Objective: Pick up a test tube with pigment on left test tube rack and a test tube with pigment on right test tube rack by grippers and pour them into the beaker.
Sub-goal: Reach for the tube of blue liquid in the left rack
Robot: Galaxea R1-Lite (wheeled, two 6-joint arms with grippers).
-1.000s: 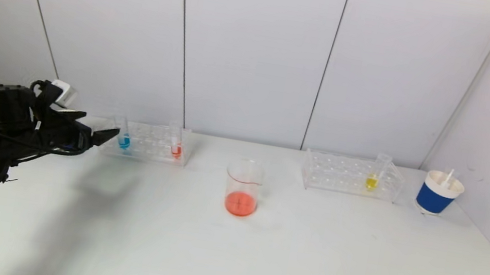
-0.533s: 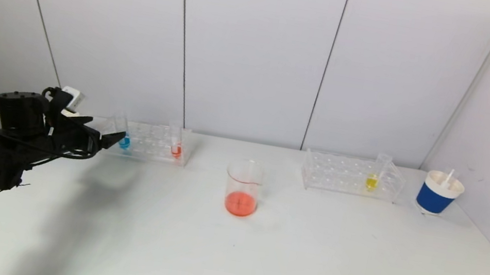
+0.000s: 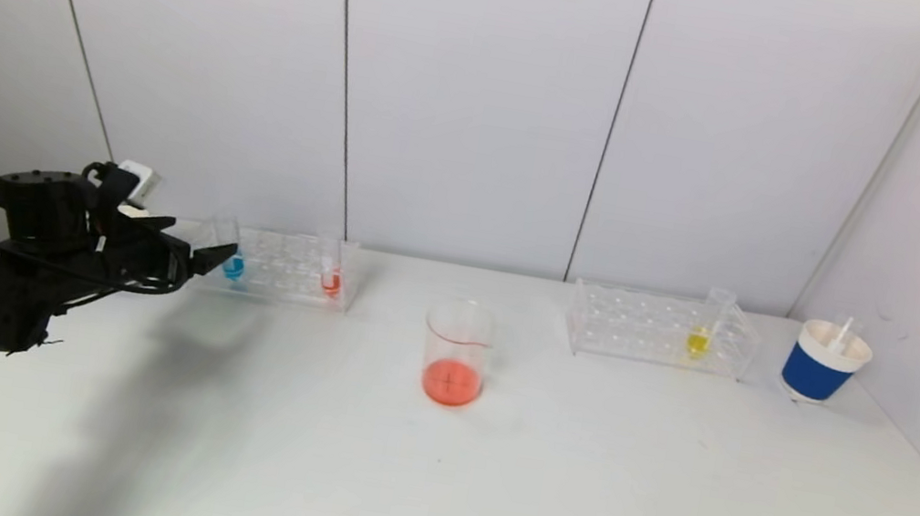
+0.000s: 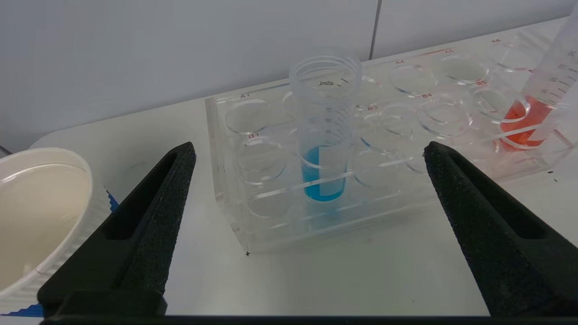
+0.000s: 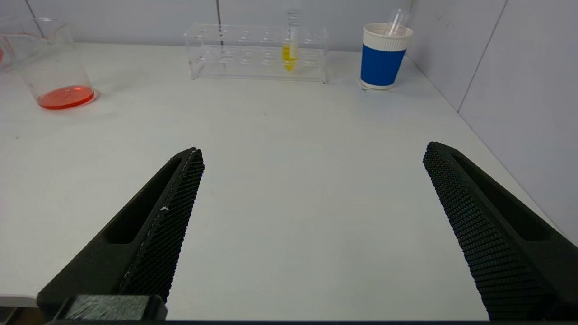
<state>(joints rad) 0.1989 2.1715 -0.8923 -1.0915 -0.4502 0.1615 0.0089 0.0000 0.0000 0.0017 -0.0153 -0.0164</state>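
The white table (image 3: 570,497) carries two clear racks along the back wall, the left test tube rack (image 3: 283,267) holding a blue-pigment tube (image 3: 234,264) and a red-pigment tube (image 3: 330,279), the right test tube rack (image 3: 659,331) a yellow-pigment tube (image 3: 698,337), beside a blue paper cup (image 3: 817,365). Between the racks stands the beaker (image 3: 456,352) with red liquid. The left gripper (image 4: 307,151) hovers wide open just before the blue-pigment tube, touching nothing, while the right gripper (image 5: 311,151), also spread wide and empty, sits high over the table's near right part, well apart from its rack.
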